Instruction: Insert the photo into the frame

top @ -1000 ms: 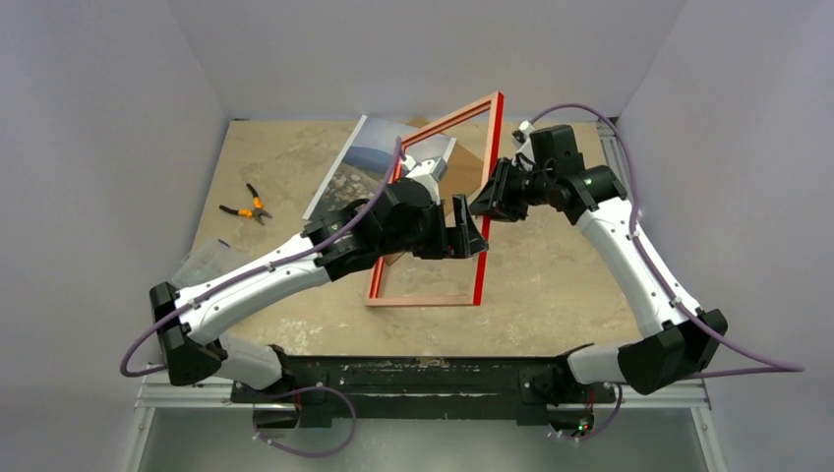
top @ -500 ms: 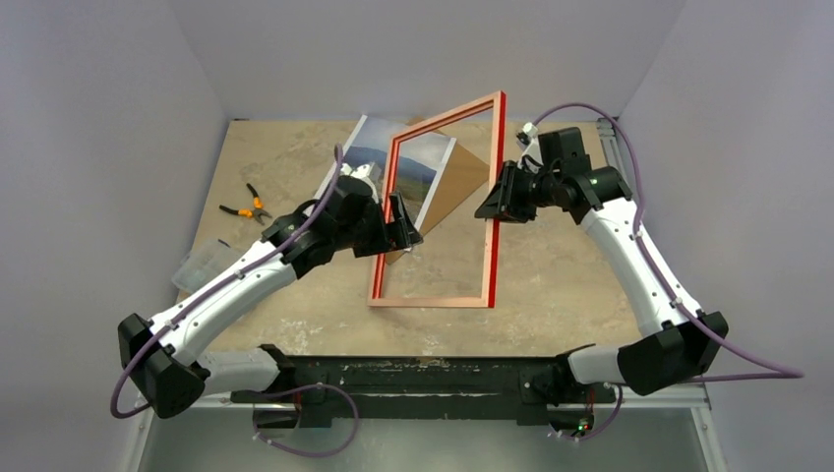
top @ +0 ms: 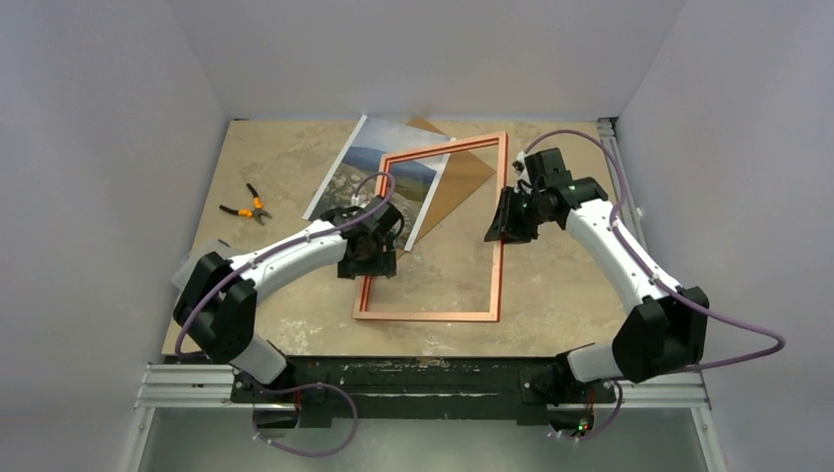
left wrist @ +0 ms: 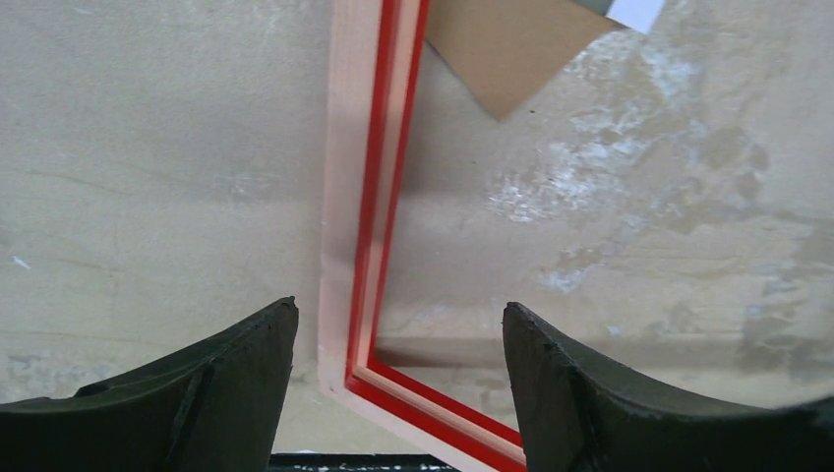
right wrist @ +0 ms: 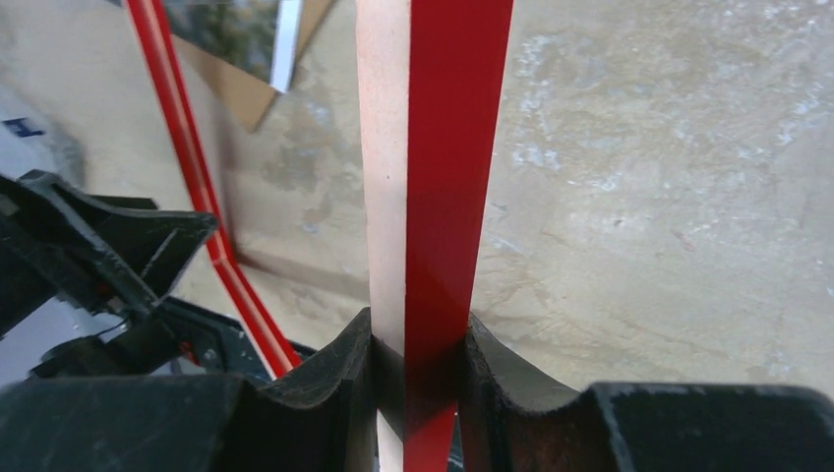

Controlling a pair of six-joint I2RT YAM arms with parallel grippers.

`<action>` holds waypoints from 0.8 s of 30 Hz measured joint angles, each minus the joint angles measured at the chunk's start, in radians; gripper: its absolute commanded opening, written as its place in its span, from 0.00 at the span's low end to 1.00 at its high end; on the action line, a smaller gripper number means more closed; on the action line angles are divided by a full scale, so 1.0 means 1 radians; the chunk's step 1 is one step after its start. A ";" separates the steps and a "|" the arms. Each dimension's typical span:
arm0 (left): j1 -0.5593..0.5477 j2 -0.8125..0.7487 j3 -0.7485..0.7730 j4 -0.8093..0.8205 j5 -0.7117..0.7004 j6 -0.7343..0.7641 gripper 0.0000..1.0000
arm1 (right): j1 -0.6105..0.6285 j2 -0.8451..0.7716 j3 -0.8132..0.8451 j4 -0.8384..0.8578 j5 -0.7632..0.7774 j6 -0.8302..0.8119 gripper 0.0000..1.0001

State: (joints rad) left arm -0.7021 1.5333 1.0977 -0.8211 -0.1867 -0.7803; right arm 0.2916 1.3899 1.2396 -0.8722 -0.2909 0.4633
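From above, the frame (top: pixel 430 313) is held tilted, pale back up, above the middle of the tabletop (top: pixel 561 285), its near rail along the near edge. Its right rail is raised. The right tool (top: pixel 500 224) pinches that rail midway. The left tool (top: pixel 368 264) hangs spread over the left rail. The photo (top: pixel 366 162) lies picture up toward the far edge, with the frame's far left corner overlapping it. A brown backing board (top: pixel 470 172) pokes out beside it.

The left wrist view shows both fingers wide apart, either side of the frame's near left corner and touching nothing.

The right wrist view shows the fingers pressed on the rail's red and pale faces.

I'd say the frame is being laid down ready for loading. Next, the photo must be slid free and turned face down into the opening.

Bare tabletop lies right of the frame. The pliers (top: pixel 247 206) sit well apart, near the left edge.
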 measured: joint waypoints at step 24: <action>0.075 0.122 -0.117 0.209 0.130 0.066 0.00 | 0.000 0.097 -0.047 0.027 0.261 -0.054 0.02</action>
State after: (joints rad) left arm -0.6273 1.6550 0.9802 -0.6125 -0.0566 -0.7139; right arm 0.2920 1.4872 1.1931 -0.8448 -0.0299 0.4091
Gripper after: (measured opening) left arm 0.141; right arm 0.263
